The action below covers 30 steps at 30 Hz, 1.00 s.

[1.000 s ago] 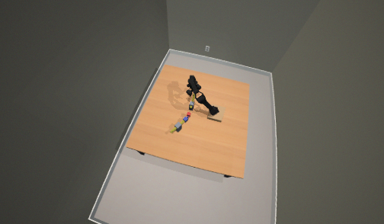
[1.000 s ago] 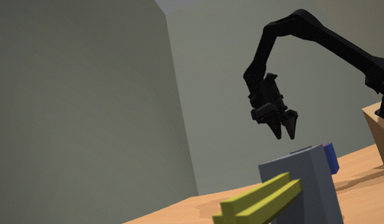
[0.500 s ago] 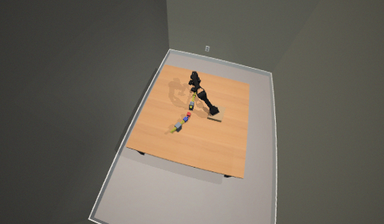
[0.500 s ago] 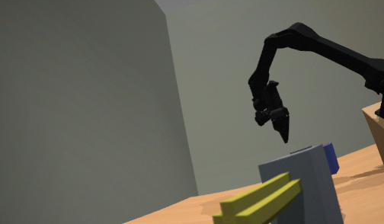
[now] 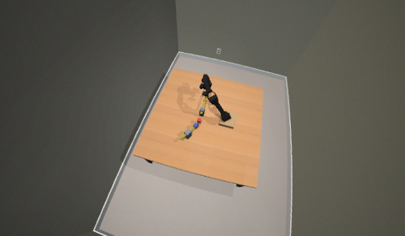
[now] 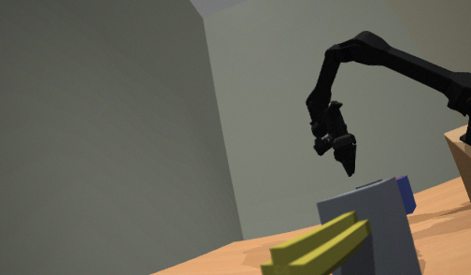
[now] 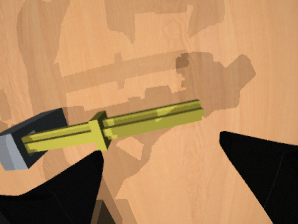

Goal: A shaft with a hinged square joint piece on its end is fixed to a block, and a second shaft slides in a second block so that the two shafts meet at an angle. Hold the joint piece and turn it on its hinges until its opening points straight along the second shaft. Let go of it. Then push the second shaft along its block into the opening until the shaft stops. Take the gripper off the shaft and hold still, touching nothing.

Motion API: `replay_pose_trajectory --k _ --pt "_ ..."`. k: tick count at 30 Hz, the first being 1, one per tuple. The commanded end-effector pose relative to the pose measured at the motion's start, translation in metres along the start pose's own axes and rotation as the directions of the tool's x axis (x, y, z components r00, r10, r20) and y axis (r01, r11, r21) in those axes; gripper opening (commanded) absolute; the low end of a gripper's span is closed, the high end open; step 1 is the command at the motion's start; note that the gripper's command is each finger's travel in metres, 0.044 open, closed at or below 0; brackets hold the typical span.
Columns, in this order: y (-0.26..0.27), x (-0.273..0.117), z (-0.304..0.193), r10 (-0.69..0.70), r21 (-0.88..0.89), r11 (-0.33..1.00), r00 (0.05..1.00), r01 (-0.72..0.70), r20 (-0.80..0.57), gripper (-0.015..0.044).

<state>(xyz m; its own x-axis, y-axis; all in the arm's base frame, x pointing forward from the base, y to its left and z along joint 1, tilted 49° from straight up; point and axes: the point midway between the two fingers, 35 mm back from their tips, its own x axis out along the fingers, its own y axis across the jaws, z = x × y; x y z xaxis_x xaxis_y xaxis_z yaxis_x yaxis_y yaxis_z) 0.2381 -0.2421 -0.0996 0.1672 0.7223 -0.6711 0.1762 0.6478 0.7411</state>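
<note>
The gripper is released, nothing between its fingers — the second shaft lies below and ahead of the fingertips, running through its grey block — while the red joint piece sits beyond that block from the gripper, beside a blue piece

Dim walls, with hard-edged shadows across the wooden surface

In the top view, the black arm casts a brown shadow to its left in the picture, and the wall left of the arm is darker than the one behind it. The exterior view leaves the arm nearly black, with little surface detail. The wrist view is brighter, with overlapping shadows above and below the yellow shaft and jagged shadow edges; the jaws look almost solid black.
</note>
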Motion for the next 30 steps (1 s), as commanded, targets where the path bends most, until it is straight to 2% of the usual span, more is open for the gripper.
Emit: replay_pose_trajectory --k 1,8,15,30 --pt "-0.001 0.005 0.001 -0.004 0.119 0.993 1.0 0.005 -0.001 0.044" --pt "-0.002 0.016 0.001 -0.004 0.351 0.936 1.0 0.004 0.0 0.044" --pt "-0.002 0.027 0.002 -0.004 0.563 0.827 1.0 0.003 0.0 0.044" --pt "-0.002 0.049 0.002 -0.003 0.896 0.445 1.0 0.001 0.001 0.044"
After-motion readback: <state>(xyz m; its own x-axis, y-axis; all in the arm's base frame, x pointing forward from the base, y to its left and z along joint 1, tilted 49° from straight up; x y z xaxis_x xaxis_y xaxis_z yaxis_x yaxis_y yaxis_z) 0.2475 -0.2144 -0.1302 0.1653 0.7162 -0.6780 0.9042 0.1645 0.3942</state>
